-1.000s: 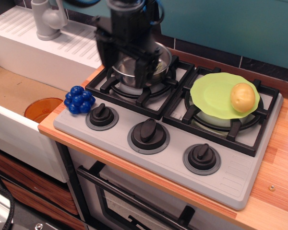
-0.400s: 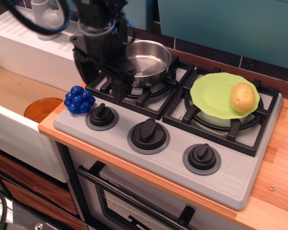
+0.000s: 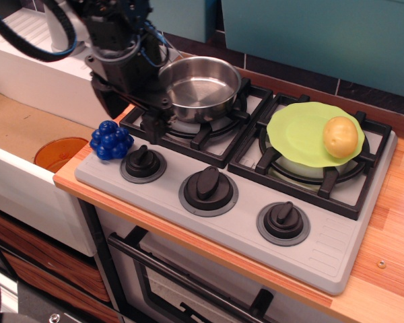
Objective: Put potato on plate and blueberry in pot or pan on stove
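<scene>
The potato [image 3: 341, 136] lies on the lime-green plate [image 3: 297, 132] over the stove's [image 3: 323, 245] right burner, at 3 o'clock from the steel pot [image 3: 199, 86]. The blueberry [image 3: 110, 140] sits at the stove's left front corner, at 7 o'clock from the pot, with the gripper [image 3: 130, 116] just above it at 1 o'clock, fingers spread and empty.

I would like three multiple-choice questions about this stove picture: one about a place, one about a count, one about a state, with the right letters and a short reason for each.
1. Where does the potato lie?
A. in the pot
B. on the green plate
C. in the sink

2. How many knobs does the stove have along its front?
A. two
B. three
C. four

3. What is in the pot?
A. the blueberry
B. the potato
C. nothing

Answers:
1 B, it rests on the plate's right part.
2 B, three dark knobs sit in a row.
3 C, its steel bottom is bare; the blueberry lies at the stove's left corner, below the gripper.
</scene>
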`<state>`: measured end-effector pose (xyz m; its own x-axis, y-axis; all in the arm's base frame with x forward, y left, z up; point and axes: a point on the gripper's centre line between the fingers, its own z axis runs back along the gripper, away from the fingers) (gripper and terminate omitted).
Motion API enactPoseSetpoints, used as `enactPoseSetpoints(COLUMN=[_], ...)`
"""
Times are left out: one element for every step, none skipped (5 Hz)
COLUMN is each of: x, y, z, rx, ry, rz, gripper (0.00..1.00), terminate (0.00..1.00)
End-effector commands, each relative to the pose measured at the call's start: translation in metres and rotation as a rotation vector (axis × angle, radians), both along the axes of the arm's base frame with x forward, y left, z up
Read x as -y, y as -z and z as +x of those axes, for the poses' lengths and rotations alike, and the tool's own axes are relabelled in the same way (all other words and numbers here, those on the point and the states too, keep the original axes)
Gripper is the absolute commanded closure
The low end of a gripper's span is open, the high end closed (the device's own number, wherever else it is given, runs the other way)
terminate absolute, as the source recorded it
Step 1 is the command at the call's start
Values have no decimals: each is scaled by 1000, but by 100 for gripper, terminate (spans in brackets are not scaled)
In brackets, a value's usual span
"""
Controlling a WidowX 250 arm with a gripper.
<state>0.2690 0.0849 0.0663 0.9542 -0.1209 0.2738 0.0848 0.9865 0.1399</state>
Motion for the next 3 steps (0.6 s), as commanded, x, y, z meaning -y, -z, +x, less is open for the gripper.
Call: enactPoseSetpoints(x=[-17,-25,-30], y=[-3,-4,-4], z=[5,3,2], rx=[46,52,59], ry=[11,13,8], rz=[21,34,46], gripper=[0,0,0], terminate=[0,0,0])
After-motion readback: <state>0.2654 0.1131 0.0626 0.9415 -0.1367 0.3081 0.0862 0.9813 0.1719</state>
